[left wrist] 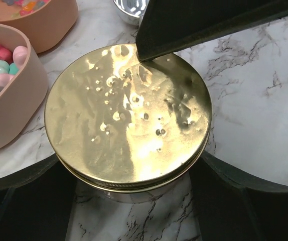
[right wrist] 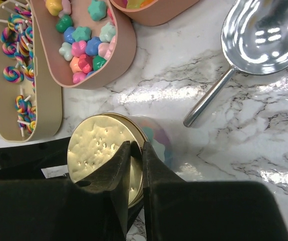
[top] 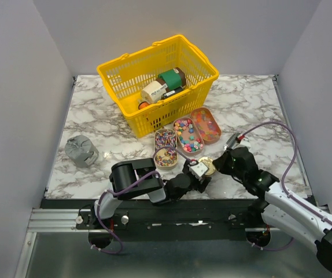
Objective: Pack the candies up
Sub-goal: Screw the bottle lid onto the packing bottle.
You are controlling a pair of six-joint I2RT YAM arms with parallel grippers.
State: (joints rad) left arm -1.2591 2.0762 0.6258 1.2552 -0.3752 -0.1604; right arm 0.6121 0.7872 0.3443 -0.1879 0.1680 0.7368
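A glass jar [top: 207,166] with a gold lid [left wrist: 129,115] lies near the table's front edge. Pastel candies show through its glass [right wrist: 160,143]. My left gripper [left wrist: 129,168] is shut on the jar just below the lid, one finger on each side. My right gripper [right wrist: 139,148] is shut on the lid's rim [right wrist: 101,150], and its finger tip [left wrist: 184,30] reaches over the lid in the left wrist view. More candies [right wrist: 84,42] fill oval trays [top: 188,134] just behind the jar. Striped lollipops [right wrist: 21,70] lie in a narrow tray.
A silver scoop [right wrist: 264,35] lies on the marble to the right of the trays. A yellow basket [top: 157,81] with bottles and cans stands at the back. A grey lump [top: 81,150] sits at the left.
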